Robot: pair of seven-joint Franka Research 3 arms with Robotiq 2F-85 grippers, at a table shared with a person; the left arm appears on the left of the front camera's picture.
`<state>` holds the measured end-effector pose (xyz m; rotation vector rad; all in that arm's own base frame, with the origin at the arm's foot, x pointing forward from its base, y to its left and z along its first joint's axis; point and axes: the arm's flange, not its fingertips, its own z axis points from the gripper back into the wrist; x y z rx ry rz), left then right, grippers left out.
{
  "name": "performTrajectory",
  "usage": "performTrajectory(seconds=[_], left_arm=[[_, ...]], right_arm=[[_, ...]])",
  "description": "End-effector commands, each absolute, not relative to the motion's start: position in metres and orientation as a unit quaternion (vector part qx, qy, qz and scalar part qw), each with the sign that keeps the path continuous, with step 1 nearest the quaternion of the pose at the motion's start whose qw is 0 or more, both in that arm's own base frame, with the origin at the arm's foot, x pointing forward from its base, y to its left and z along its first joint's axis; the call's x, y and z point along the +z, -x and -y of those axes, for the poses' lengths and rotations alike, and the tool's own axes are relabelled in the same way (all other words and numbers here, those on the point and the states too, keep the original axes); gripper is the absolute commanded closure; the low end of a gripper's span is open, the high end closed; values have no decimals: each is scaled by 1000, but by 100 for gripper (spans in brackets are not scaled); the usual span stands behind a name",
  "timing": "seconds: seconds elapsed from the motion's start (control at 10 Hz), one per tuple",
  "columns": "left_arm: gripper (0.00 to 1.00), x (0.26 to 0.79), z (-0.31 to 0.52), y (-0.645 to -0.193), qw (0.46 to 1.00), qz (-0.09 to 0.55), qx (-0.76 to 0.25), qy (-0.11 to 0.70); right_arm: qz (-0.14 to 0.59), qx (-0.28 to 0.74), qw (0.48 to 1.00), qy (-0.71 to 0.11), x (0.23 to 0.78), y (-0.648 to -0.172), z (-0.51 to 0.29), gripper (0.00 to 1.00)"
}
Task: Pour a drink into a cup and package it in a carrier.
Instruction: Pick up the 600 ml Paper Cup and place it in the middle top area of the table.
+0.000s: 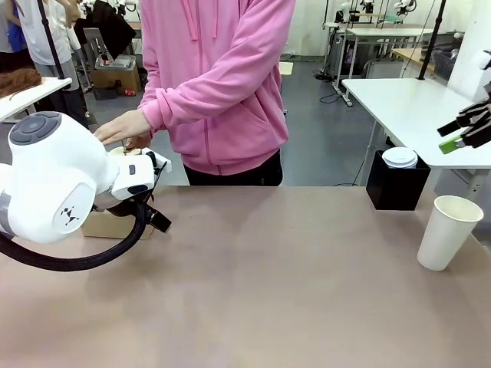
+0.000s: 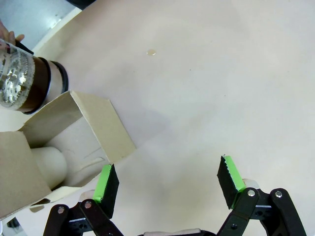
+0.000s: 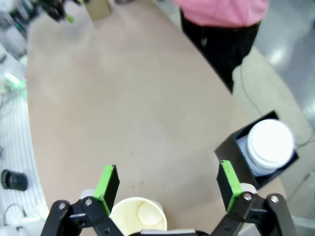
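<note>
The cup (image 1: 449,231) is a tall white paper cup, standing open-topped without a lid at the table's right edge. My right gripper (image 1: 458,134) hangs open high above it, and in the right wrist view the cup's mouth (image 3: 138,215) lies between and below the fingers (image 3: 109,183). The brown cardboard carrier (image 2: 74,130) lies at the far left, partly behind my left arm (image 1: 57,180). My left gripper (image 2: 167,182) is open just beside it, one pad close to its edge. The glass jug of dark drink (image 2: 29,83) stands behind the carrier, with a person's fingers (image 2: 11,38) at it.
A black box (image 1: 397,184) holding a stack of white domed lids (image 1: 400,157) stands at the far right edge. The person in a pink hoodie (image 1: 219,84) stands at the far side, one hand (image 1: 123,126) reaching left. A small drop (image 2: 152,52) marks the table.
</note>
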<state>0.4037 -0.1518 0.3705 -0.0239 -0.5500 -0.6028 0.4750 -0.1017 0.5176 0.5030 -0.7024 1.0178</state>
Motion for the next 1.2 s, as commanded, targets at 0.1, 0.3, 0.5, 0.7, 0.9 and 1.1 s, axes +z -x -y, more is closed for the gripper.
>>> performTrajectory(seconds=[0.1,0.3,0.5,0.7,0.9,1.1], left_arm=[[0,371,152,-403,918,268,-293,12],[0,371,152,-403,918,268,-293,12],[0,371,152,-403,918,268,-293,12],[0,371,152,-403,918,268,-293,12],[0,371,152,-403,918,268,-293,12],[0,371,152,-403,918,268,-293,12]], right_arm=[[437,438,716,-323,493,-474,196,0],[491,416,673,-365,462,-466,235,0],[523,405,645,-382,416,-461,261,0],[530,404,625,-407,371,-452,273,0],[534,406,609,-423,335,-444,283,0],[532,414,596,-436,308,-432,282,0]])
